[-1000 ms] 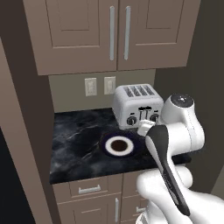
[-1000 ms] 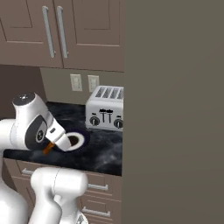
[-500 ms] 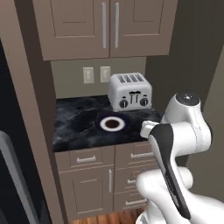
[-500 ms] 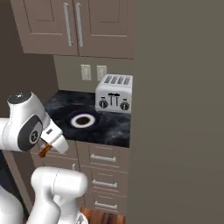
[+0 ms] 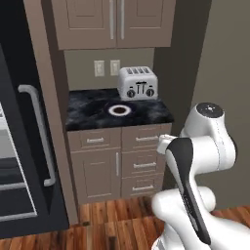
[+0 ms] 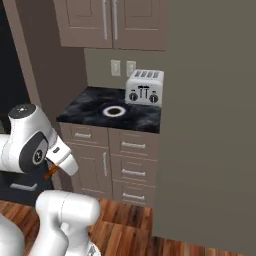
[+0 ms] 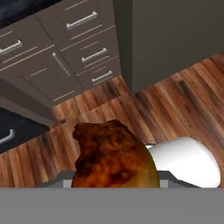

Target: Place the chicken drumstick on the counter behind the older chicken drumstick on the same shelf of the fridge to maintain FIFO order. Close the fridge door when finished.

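**Drumstick carried off the tabletop, fridge not yet reached**

The browned, glossy roasted chicken drumstick point(image 7: 114, 155) sits directly in front of the hand camera, above the wooden plank floor point(image 7: 175, 100) and well clear of the glossy black marble tabletop point(image 5: 93, 114). In the right base view a small orange-brown piece point(image 6: 52, 171) shows at the tip of the hand point(image 6: 55, 169), consistent with the drumstick being pinched there. The fingertips themselves are covered by the meat, so the closure is judged from the carried load, not seen outright.

The tabletop bears a white ring-shaped plate point(image 5: 119, 110) and a silver four-slot toaster point(image 5: 137, 83). The dark charcoal fridge point(image 5: 29, 146) stands to the left with its door open and a grey bar handle point(image 5: 40, 132) facing the robot.

Handling judgement: the drumstick looks light, soft-skinned and greasy, hence liable to slip or rotate. The firmest hold would be across the thick meaty part.
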